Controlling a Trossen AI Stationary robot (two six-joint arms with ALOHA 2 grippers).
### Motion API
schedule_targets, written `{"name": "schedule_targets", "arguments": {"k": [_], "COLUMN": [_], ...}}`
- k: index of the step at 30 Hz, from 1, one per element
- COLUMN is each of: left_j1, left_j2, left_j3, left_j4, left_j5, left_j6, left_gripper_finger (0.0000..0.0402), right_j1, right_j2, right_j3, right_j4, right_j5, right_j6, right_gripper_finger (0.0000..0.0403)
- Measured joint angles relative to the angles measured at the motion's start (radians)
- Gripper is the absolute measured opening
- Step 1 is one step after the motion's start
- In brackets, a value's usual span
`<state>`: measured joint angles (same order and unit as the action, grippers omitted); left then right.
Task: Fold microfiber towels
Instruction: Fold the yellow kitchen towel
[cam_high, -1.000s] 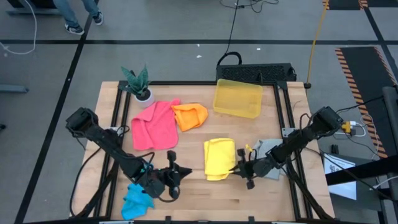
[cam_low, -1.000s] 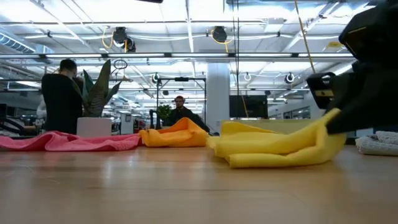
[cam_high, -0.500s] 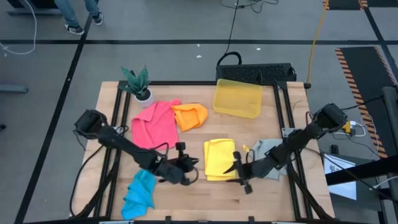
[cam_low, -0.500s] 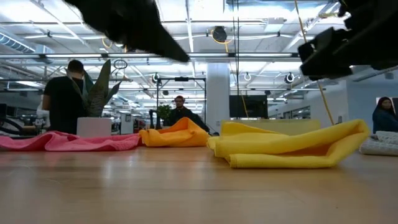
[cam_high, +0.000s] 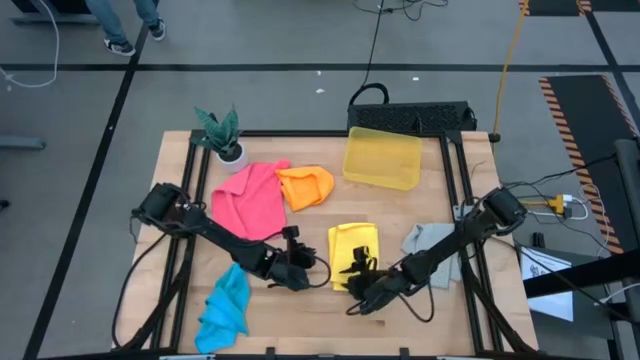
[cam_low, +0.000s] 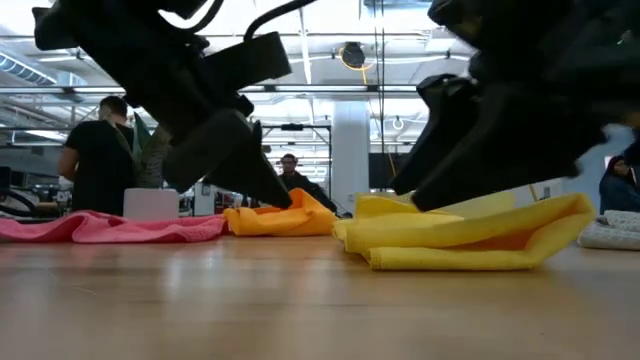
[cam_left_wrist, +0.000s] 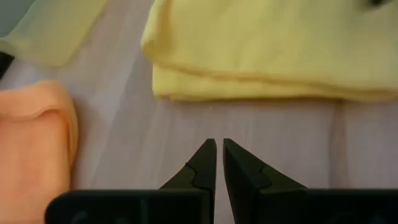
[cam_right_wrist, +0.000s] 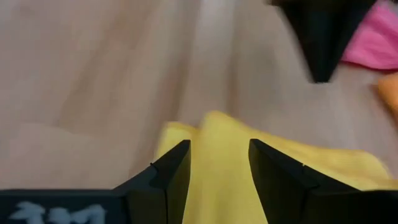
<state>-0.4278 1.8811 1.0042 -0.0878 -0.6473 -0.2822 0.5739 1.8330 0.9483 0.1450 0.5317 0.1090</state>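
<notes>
Both arms moved in toward the yellow towel (cam_high: 354, 250) mid-worktop since earlier, left gripper (cam_high: 303, 272) shut and empty beside it, right gripper (cam_high: 358, 290) open over its near edge, low view: person (cam_low: 98, 155) standing behind, left wrist: orange towel (cam_left_wrist: 34, 143) nearby.

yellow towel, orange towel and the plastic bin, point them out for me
yellow towel (cam_high: 352, 246): high view, middle of the folded cloth's upper half.
orange towel (cam_high: 305, 186): high view, centre of the bunched cloth.
plastic bin (cam_high: 383, 158): high view, its translucent yellow floor near the middle.
</notes>
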Motion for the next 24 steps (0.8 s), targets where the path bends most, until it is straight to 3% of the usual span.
{"name": "schedule_targets", "arguments": {"k": [8, 18, 24], "left_j1": [-0.014, -0.020, -0.041], "left_j2": [0.003, 0.003, 0.003], "left_j3": [-0.003, -0.003, -0.003], "left_j4": [-0.017, 0.011, 0.067], "left_j5": [0.001, 0.018, 0.019], "left_j6": [-0.013, -0.006, 0.058], "left_gripper_finger": [0.0031, 0.0031, 0.0031], "right_j1": [-0.047, -0.024, -0.010], "right_j2": [0.037, 0.049, -0.011], "right_j3": [0.004, 0.004, 0.004], "right_j4": [0.007, -0.004, 0.012], "right_j5": [-0.010, -0.039, -0.090], "right_j6": [0.076, 0.070, 0.104], "right_gripper_finger": [0.0134, 0.0007, 0.0009]}}
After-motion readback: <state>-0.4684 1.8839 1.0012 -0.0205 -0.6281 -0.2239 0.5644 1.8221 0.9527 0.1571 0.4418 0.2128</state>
